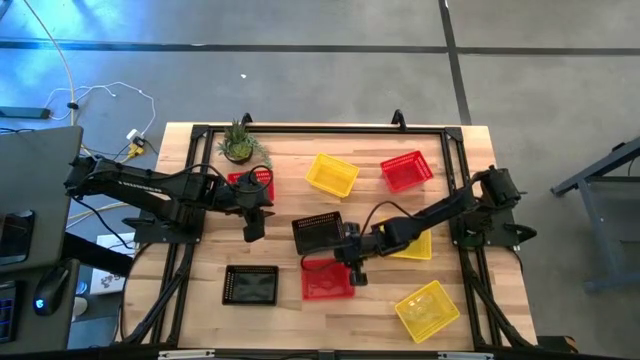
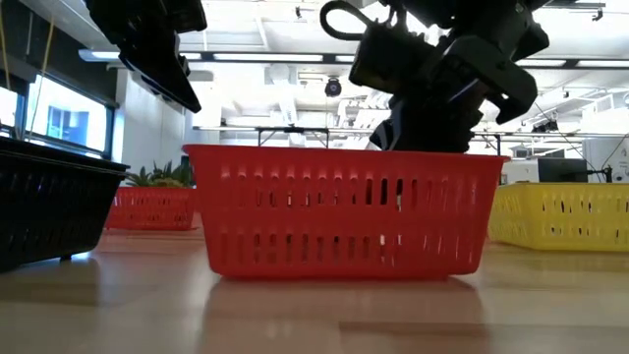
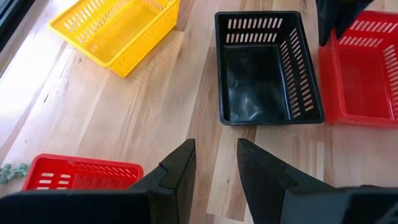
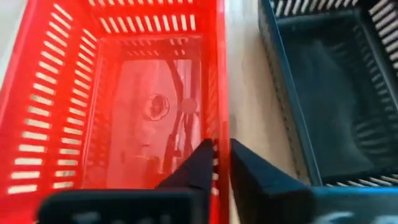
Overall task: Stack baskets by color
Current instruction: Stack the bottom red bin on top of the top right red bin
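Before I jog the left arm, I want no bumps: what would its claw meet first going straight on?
Probably bare table just ahead of the left claw; the black basket lies a little beyond. Depth is unclear.

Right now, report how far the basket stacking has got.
Done: nothing visibly stacked; baskets lie scattered singly on the table. In hand: right gripper pinches a wall of the near red basket. Left gripper hovers open. Left: every color stack.

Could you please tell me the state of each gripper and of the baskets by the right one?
Right gripper: shut on the wall of the front red basket.
Left gripper: open, empty, above the table.
Front red basket: upright, empty, on the table.
Black basket: upright, empty, unstacked.
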`<state>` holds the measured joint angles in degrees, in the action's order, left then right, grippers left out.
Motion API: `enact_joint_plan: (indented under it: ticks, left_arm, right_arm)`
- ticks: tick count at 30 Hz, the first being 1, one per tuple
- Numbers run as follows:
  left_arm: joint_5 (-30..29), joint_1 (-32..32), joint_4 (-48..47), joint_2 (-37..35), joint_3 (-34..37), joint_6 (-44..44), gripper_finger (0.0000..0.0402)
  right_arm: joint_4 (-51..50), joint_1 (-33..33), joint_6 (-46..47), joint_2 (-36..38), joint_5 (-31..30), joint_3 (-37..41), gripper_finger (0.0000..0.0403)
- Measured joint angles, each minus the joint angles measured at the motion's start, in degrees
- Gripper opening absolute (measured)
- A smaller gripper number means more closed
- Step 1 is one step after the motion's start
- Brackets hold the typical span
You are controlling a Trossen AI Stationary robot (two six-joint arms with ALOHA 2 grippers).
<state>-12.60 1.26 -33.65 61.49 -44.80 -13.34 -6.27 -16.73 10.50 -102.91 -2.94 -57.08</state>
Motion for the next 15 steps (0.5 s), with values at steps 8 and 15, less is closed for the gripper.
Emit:
enact_joint_plan:
  ticks: [8,15]
  left_arm:
    - [0.00,0.00,0.00,0.00,0.00,0.00,0.0106]
    - [0.00,0.00,-0.02,0.00,0.00,0.02,0.0106]
  right_arm:
    - [-0.45,0.30,-0.31,0.81,3.35,0.02,0.0003]
    - [-1.39,0.26,-0.99,5.44,5.02,0.04,0.0002]
